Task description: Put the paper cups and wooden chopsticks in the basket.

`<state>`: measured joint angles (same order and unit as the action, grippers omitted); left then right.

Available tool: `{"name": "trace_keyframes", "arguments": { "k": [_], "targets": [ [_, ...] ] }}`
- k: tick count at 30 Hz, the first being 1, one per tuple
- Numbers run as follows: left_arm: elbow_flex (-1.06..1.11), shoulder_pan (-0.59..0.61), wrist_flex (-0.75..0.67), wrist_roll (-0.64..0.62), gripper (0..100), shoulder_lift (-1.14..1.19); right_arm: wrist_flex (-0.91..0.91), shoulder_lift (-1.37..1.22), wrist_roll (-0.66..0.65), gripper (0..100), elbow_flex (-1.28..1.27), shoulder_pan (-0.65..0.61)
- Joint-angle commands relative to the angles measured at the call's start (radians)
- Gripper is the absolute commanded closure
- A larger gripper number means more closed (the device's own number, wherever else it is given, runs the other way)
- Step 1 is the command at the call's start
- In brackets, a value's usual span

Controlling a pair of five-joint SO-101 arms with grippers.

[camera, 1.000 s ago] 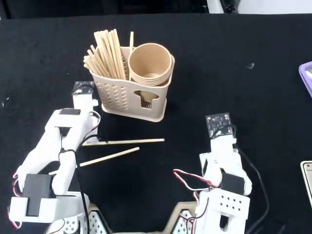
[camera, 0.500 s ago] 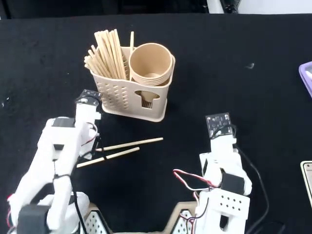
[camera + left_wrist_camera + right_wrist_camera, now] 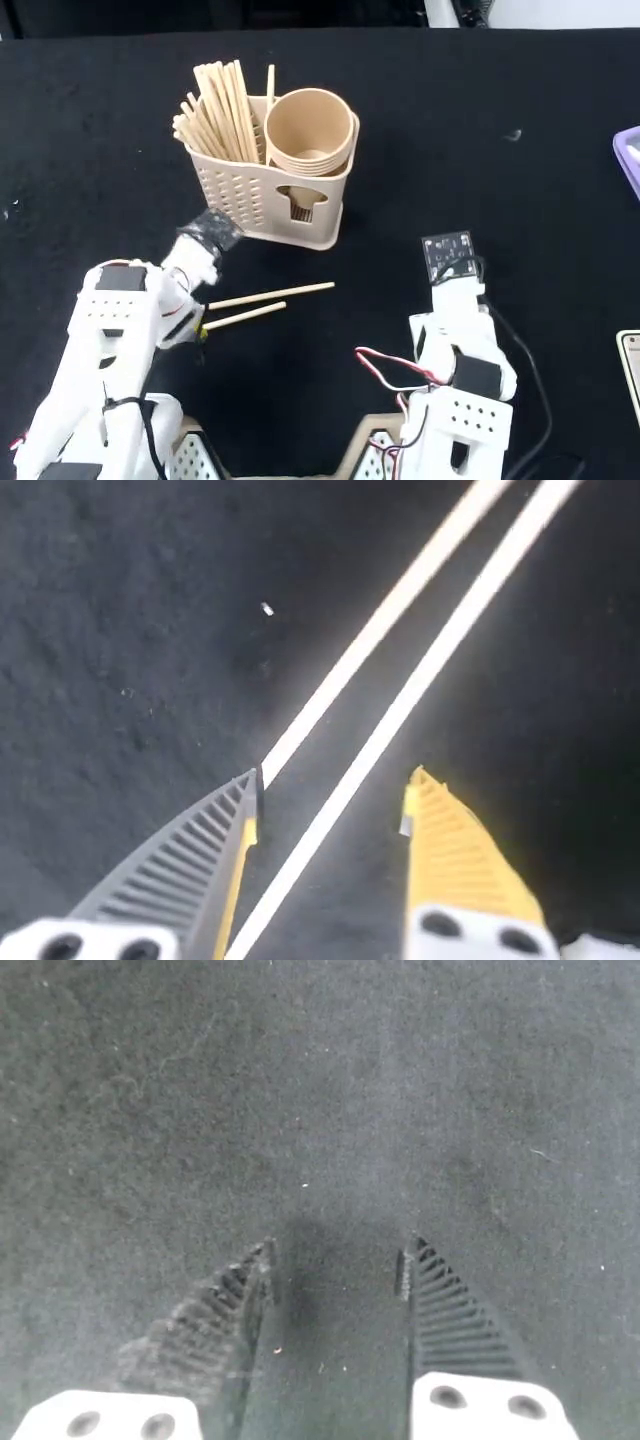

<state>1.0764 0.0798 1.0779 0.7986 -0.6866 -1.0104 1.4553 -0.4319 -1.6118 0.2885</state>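
Left wrist view: left gripper spread, jaws astride one loose chopstick, probably lined up to pinch it.
Wooden chopsticks: two lie loose at 6 o'clock from the basket, apart from it.
Paper cups: nested inside the basket.
Right gripper: spread over bare table.

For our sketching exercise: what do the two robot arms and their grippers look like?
White blocky left arm and right arm, black motors, red and white cables. Left gripper: one grey ribbed finger, one yellow. Right gripper: both fingers dark, ribbed.
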Motion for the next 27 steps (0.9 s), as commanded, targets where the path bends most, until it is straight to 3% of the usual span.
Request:
{"name": "trace_keyframes", "arguments": {
  "k": [1, 11, 18, 27],
  "targets": [
    [-0.004, -0.005, -0.032, 0.121, 75, -0.015, 0.018, -0.001, -0.005, 79.9, 0.005, 0.017],
    [-0.015, 0.001, -0.058, 0.261, 75, 0.106, 0.018, -0.001, -0.005, 80.0, 0.004, 0.017],
    [-0.136, 0.035, -0.094, 0.261, 75, 0.353, 0.018, -0.001, -0.005, 80.0, 0.004, 0.017],
    [-0.182, 0.041, -0.094, 0.264, 75, 0.371, 0.018, -0.001, -0.005, 80.0, 0.004, 0.017]
  ]
}}
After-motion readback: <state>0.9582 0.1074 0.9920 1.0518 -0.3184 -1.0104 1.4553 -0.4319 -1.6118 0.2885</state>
